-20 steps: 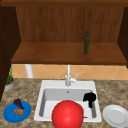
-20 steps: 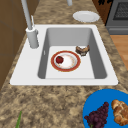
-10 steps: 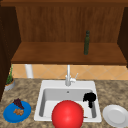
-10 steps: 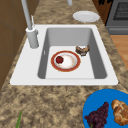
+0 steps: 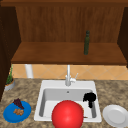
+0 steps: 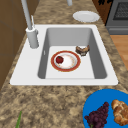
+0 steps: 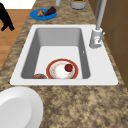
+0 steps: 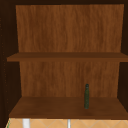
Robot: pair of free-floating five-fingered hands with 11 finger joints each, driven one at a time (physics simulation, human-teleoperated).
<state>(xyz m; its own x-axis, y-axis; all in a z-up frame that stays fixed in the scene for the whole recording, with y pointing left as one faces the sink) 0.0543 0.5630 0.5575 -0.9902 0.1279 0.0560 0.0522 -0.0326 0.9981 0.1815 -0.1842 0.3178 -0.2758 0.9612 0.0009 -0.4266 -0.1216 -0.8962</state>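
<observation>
Your right hand (image 5: 89, 98) hovers over the sink (image 5: 42, 86), fingers hanging relaxed and holding nothing; the red-rimmed plate (image 6: 65, 61) and tomato (image 6: 59, 59) lie untouched.

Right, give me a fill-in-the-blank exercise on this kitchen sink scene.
1. The green bottle stands on the wooden ___ above the sink.
2. In the sink, the small red fruit lies on a plate whose rim is ___.
3. The grapes lie on a plate coloured ___.
4. The empty plate on the counter, nearest the black hand, is ___.

Missing words: shelf; red; blue; white
</observation>
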